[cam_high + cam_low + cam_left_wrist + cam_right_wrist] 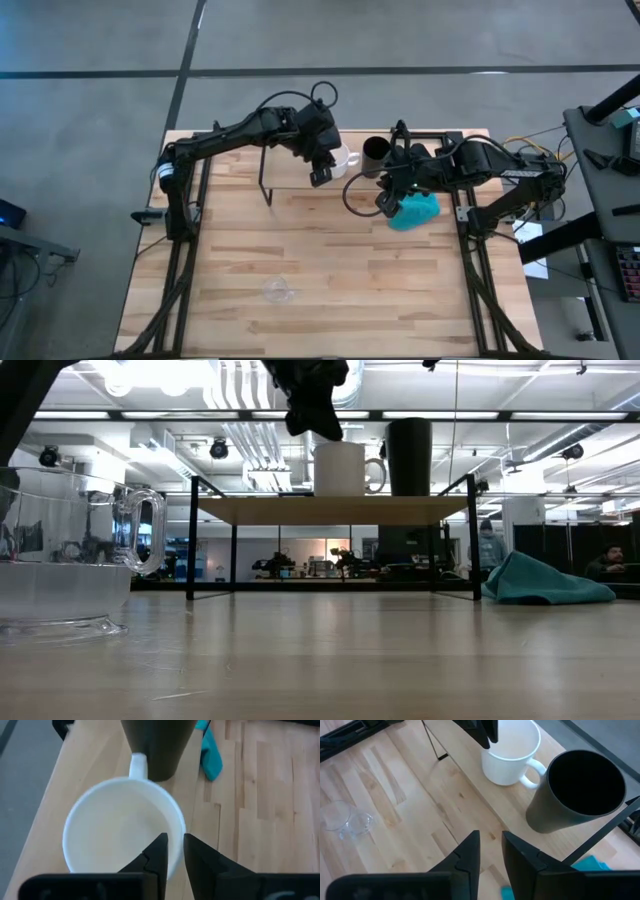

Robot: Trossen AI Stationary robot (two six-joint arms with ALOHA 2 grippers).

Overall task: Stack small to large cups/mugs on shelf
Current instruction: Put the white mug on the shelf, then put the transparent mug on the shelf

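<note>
The white handled mug [347, 158] stands upright on the shelf [300, 510], its handle toward the tall black cup [375, 152], which stands right beside it on the shelf. My left gripper [176, 845] is at the mug's rim, opening to let go of it. My right gripper [491, 842] hovers over the table in front of the shelf, just in front of the black cup [580, 790], narrowly open and empty. The small clear glass cup [278, 290] stands on the tabletop near the front edge, large in the low view [60, 560]. My left gripper is letting go of the white mug's rim [178, 827] on the side away from the handle, one finger [157, 852] inside the mug and one outside. The fingers come from above, slanting down. Only their free ends reach the rim. The mug stands upright on the shelf.
A teal cloth [415, 212] lies crumpled on the table just right of my right gripper, in front of the shelf's right legs. The shelf's thin black legs [190, 540] stand at its corners. Bare tabletop lies between the shelf and the glass cup.
</note>
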